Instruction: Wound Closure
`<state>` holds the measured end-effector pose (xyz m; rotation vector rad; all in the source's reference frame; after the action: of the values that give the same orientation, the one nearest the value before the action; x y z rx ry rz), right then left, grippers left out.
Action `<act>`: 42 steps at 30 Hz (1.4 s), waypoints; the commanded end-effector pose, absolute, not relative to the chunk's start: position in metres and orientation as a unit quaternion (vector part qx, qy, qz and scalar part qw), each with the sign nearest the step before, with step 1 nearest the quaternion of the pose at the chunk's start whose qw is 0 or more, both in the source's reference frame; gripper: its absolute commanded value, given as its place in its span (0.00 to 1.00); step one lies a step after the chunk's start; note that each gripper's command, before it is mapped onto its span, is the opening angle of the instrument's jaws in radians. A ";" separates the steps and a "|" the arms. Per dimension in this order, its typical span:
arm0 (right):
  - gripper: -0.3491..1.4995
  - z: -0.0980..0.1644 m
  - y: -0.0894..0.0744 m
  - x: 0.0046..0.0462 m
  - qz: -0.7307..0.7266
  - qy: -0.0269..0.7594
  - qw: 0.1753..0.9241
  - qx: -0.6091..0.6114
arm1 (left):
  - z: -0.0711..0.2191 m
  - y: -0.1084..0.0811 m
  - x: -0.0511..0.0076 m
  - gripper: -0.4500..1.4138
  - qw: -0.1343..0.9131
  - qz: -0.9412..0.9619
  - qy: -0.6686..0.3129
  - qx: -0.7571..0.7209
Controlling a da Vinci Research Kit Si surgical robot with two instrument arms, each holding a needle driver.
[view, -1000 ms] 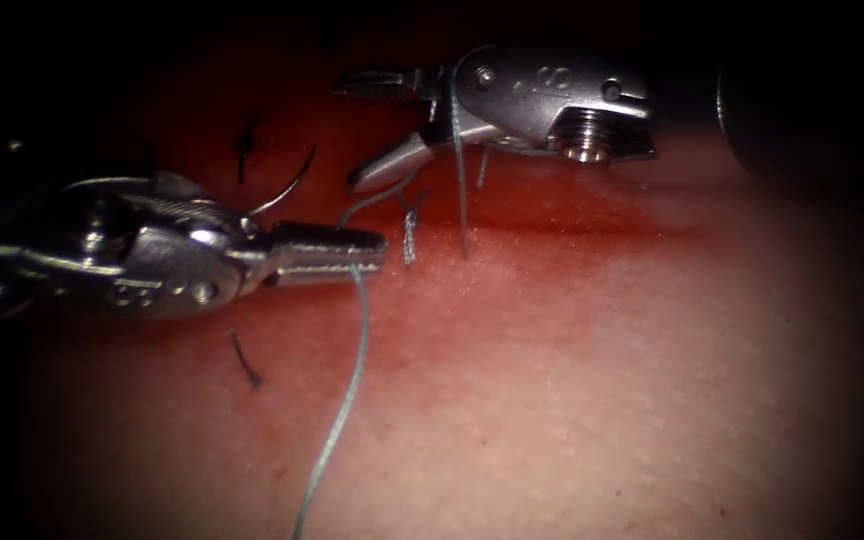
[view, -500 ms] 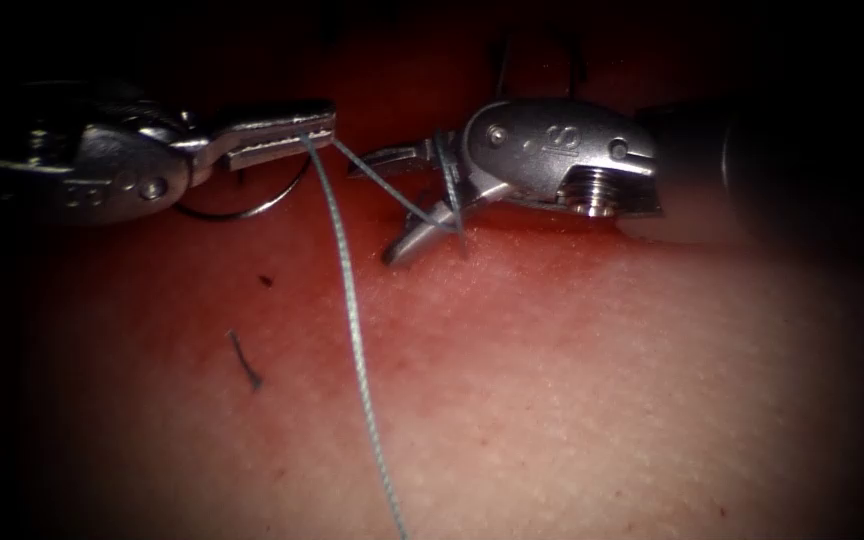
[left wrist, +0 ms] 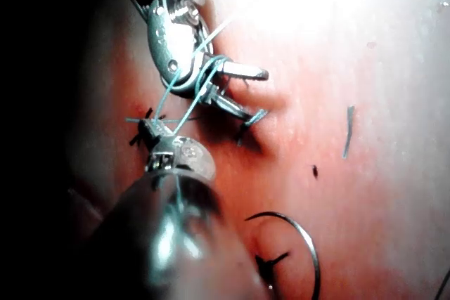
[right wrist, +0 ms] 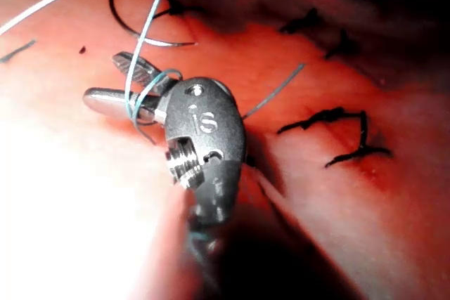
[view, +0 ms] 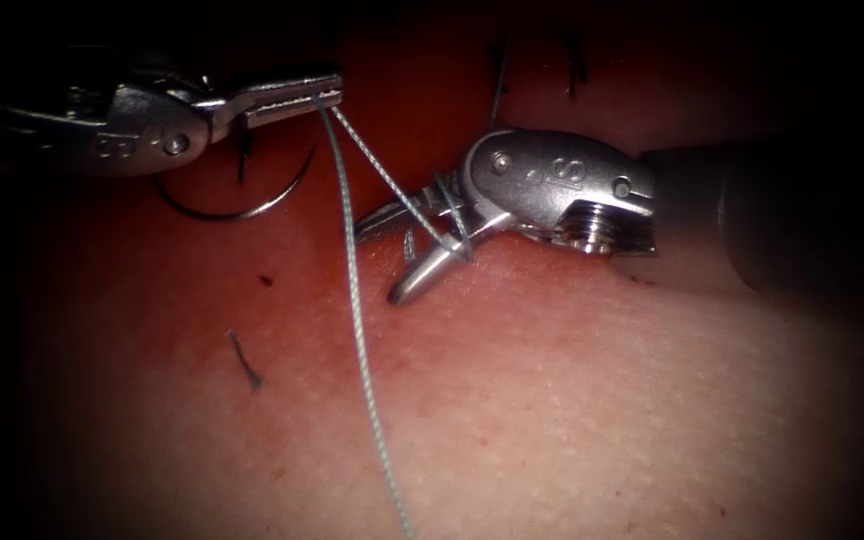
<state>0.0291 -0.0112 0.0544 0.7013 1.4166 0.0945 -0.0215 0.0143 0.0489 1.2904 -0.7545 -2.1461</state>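
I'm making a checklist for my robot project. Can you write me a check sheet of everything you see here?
Surface: tissue, pale at the near side, red around the stitching spot.
Job's things: needle lies free on the tissue, left of the stitching spot, held by neither hand. Thread runs from the left hand across the tissue and is looped around the right hand's open jaws.
Clutter: cut ends of thread on the tissue; dark finished stitches.
Grippers: left hand shut on the thread; right hand open, holding nothing.
Cables: nothing seen.
Surroundings: dark; nothing seen.
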 end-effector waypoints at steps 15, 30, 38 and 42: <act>0.51 0.054 -0.010 0.0295 0.081 0.694 0.633 0.332 | 0.055 0.015 -0.0223 0.00 0.252 -0.796 -0.249 0.491; 0.50 0.053 -0.007 0.0281 0.177 0.748 0.569 0.292 | 0.057 0.012 -0.0228 0.00 0.254 -0.803 -0.218 0.492; 0.61 0.052 -0.006 0.0278 0.285 0.732 0.558 0.268 | 0.058 0.010 -0.0239 0.00 0.246 -0.811 -0.221 0.482; 0.60 0.052 -0.005 0.0278 0.350 0.717 0.545 0.257 | 0.058 0.009 -0.0250 0.00 0.244 -0.815 -0.225 0.475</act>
<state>0.0267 -0.0059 0.0520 0.6050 1.6941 0.8530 -0.0246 0.0088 0.0580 1.2943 -0.6117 -2.2323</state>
